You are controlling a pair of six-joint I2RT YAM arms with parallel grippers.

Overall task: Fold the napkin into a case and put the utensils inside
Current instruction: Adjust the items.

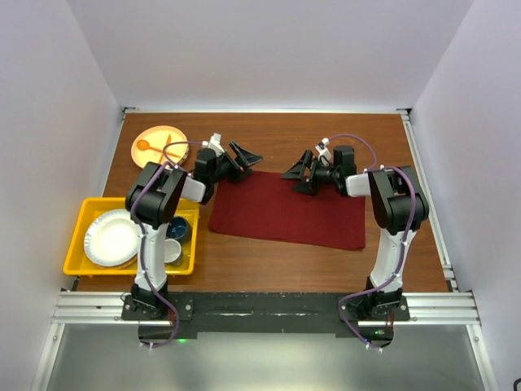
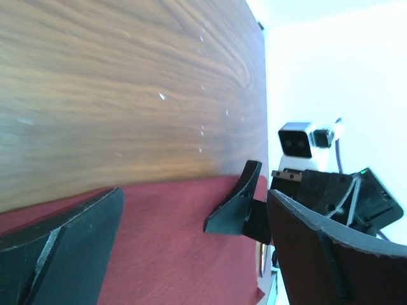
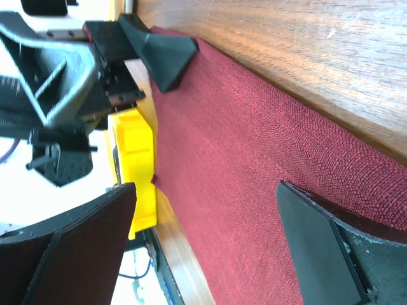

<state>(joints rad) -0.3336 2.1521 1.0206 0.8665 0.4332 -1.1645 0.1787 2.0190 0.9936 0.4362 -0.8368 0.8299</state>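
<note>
maroon napkin (image 1: pixel 285 210) spread flat, unfolded, mid-table; utensils on the round orange plate.

Maroon napkin (image 1: pixel 285 210) flat on table (image 1: pixel 281 137)

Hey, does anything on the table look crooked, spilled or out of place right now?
Only the napkin: it lies flat but askew, its near edge slanting against the table front, the right side wider than the left. Nothing looks spilled or damaged.

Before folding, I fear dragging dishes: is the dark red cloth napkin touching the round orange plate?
Apart. The top view shows a stretch of wooden table between the round orange plate and the dark red cloth napkin.
</note>
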